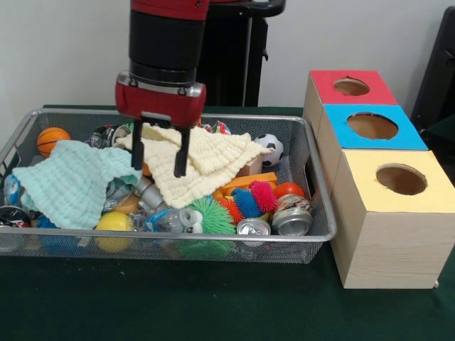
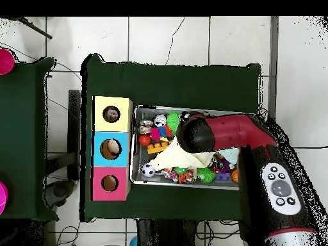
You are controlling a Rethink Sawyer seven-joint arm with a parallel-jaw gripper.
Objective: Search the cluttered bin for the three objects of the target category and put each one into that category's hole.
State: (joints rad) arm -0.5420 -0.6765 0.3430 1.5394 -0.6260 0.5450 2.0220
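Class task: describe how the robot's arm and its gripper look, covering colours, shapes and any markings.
The arm is a thick cylinder, red above a black band, ending in a red collar. The gripper has two slim black fingers. From overhead the arm is red and black with a grey oval panel carrying round buttons.

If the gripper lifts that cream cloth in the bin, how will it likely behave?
The cream cloth lies draped in folds over the clutter, so it will probably hang limp and trail from the gripper, whose fingers stand open over it. It looks thin and waffle-textured, so likely light and easy to pinch. Its corner reaches toward the soccer ball, which may roll if dragged.
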